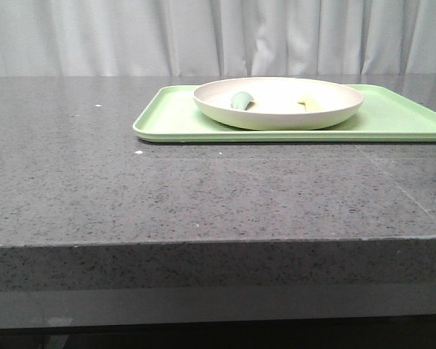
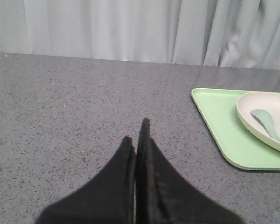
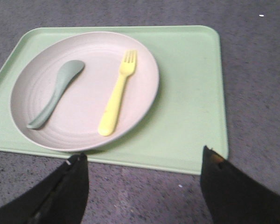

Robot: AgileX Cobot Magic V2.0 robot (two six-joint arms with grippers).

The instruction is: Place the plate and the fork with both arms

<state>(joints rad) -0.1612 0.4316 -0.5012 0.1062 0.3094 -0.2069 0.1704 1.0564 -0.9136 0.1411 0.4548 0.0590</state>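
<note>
We saw the matte cream round plate [image 3: 86, 88] sitting on the flat light-green tray [image 3: 186, 93], the slim pale-yellow plastic fork [image 3: 117, 93] lying in it beside a grey-green spoon [image 3: 56, 92]. Our left gripper [image 2: 136, 133] seemed closed, empty; right gripper [image 3: 144, 163] gaped wide, empty.

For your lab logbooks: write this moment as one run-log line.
left gripper: shut, empty, over bare table | right gripper: open, near tray | plate on tray | fork and spoon in plate
</note>
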